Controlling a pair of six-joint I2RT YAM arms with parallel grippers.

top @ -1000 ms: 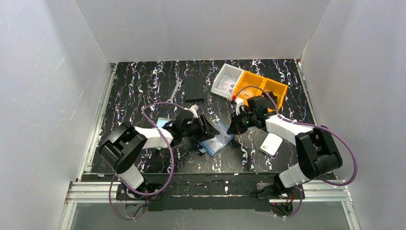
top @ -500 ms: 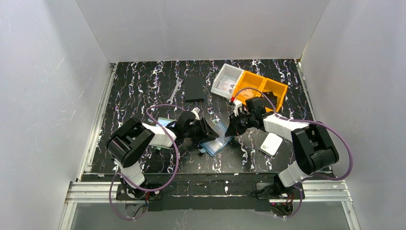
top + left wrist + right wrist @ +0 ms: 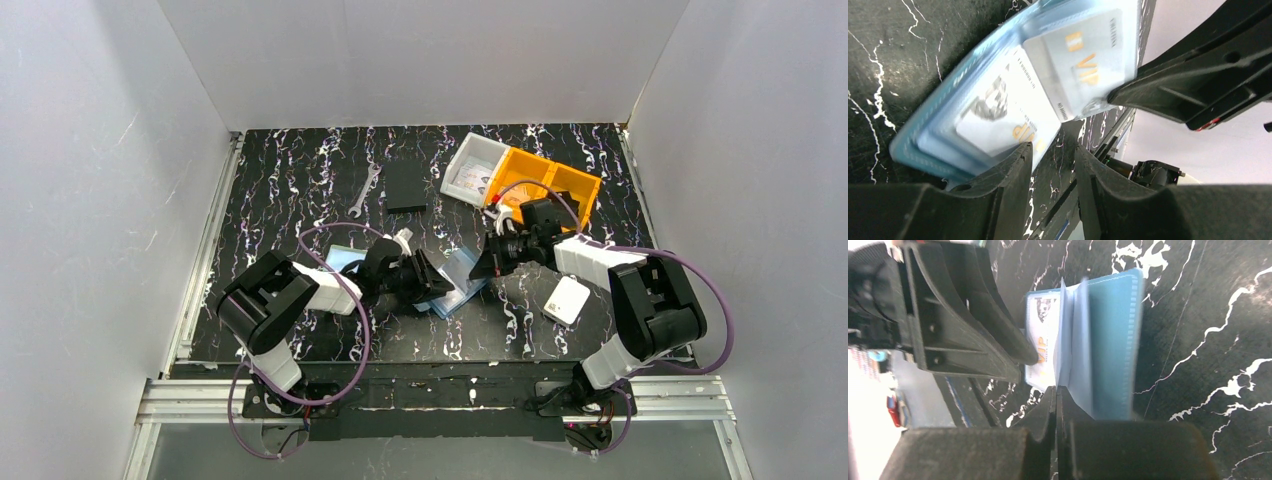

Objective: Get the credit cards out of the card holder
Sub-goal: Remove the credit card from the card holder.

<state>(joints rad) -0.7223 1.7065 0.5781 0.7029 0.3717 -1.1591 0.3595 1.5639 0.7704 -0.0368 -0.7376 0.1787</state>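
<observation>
The blue card holder (image 3: 458, 283) lies half open on the table between the arms. In the left wrist view its clear pockets (image 3: 913, 145) show two pale credit cards (image 3: 1083, 55) marked VIP, the lower one (image 3: 1008, 120) with a small portrait. My left gripper (image 3: 1054, 152) is open at the holder's near edge, one fingertip over that card's corner and nothing between the jaws. My right gripper (image 3: 1056, 390) is shut on a clear leaf of the holder (image 3: 1113, 340), which stands up from the rest. A pale blue pad-like thing lies flat partly under the left arm.
A white rounded box (image 3: 567, 299) lies right of the holder, under the right arm. An orange bin (image 3: 548, 182) and a white bin (image 3: 473, 168) stand at the back right. A flat black rectangle (image 3: 405, 185) and a wrench (image 3: 364, 190) lie at the back.
The left gripper has slid down and slightly left along the holder. The right gripper shifted a little and now pinches the leaf, which is raised off the table.
</observation>
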